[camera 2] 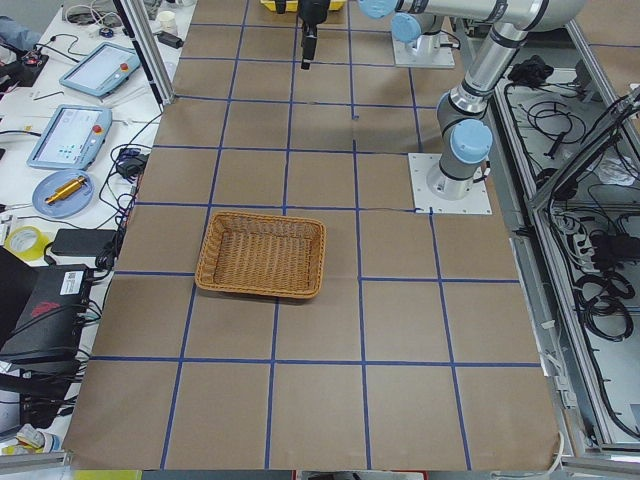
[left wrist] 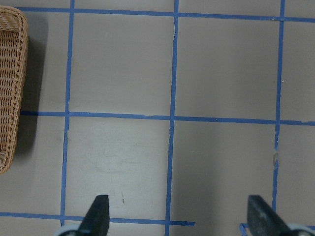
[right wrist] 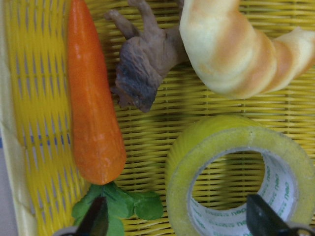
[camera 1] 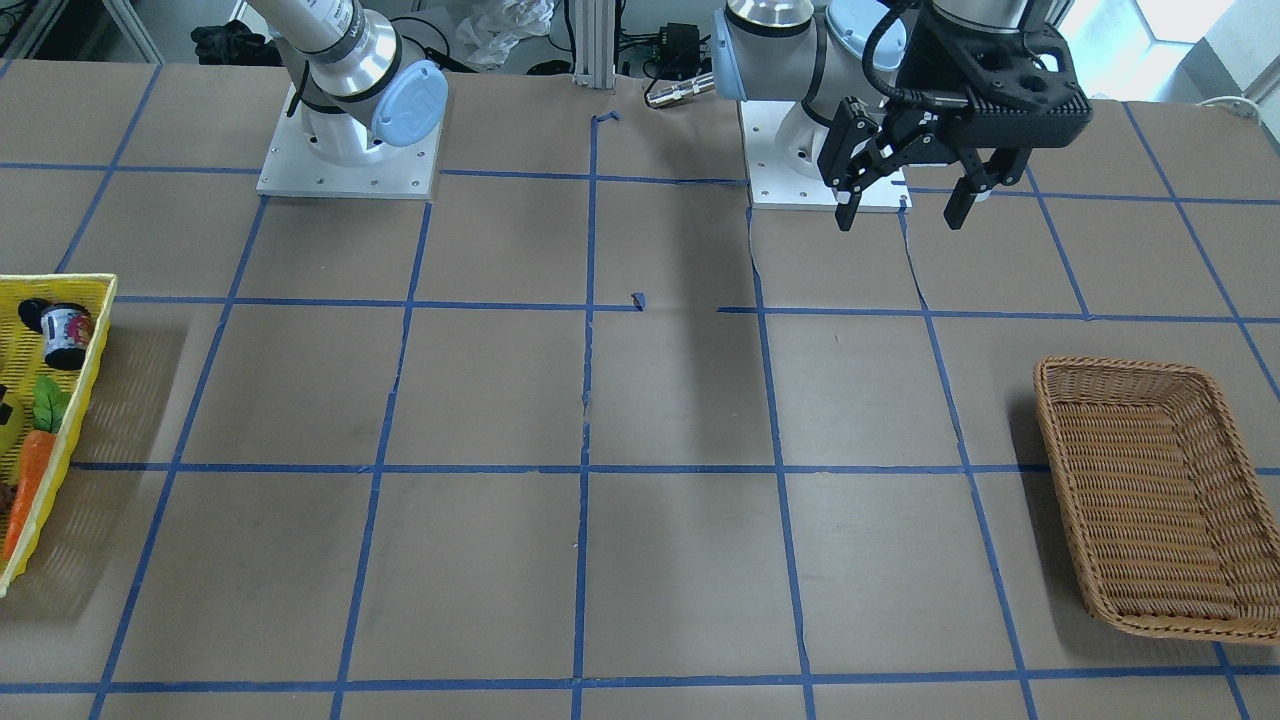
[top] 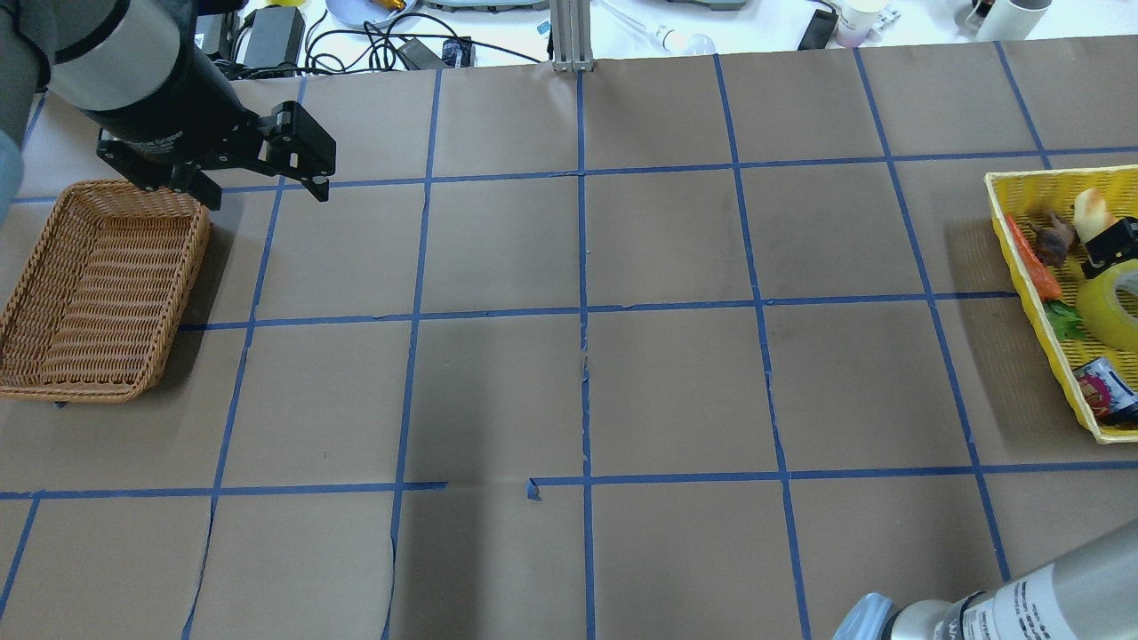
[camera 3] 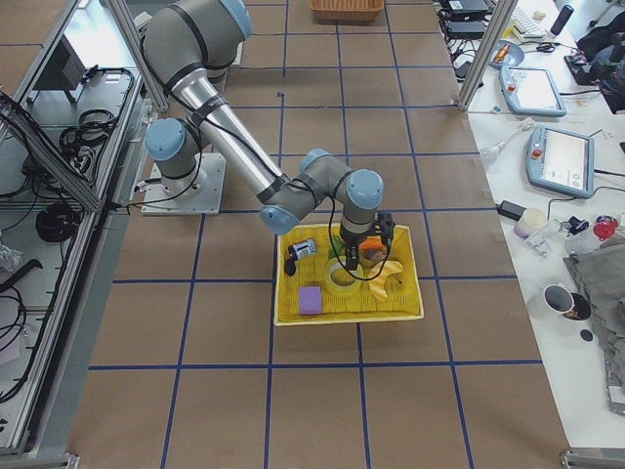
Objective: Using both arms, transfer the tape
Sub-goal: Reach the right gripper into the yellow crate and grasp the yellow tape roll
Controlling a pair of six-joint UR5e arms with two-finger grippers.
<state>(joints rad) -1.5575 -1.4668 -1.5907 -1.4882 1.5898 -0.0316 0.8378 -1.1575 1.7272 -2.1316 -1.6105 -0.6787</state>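
The tape [right wrist: 231, 147], a translucent yellow roll with a whitish core, lies in the yellow basket [right wrist: 34, 98] at the table's right end; it also shows in the overhead view [top: 1107, 311] and the exterior right view [camera 3: 342, 280]. My right gripper [right wrist: 179, 221] hangs open just above it, one finger over the roll's far rim and the other by the carrot's leaves. My left gripper [top: 265, 194] is open and empty above the table next to the wicker basket [top: 98, 284]. It also shows in the front view [camera 1: 905, 208] and the left wrist view [left wrist: 179, 216].
The yellow basket also holds a carrot [right wrist: 93, 103], a croissant [right wrist: 231, 49], a brown animal figure [right wrist: 140, 69], a small can [top: 1102, 387] and a purple block [camera 3: 311, 299]. The wicker basket [camera 1: 1150, 500] is empty. Blue tape lines grid the brown table.
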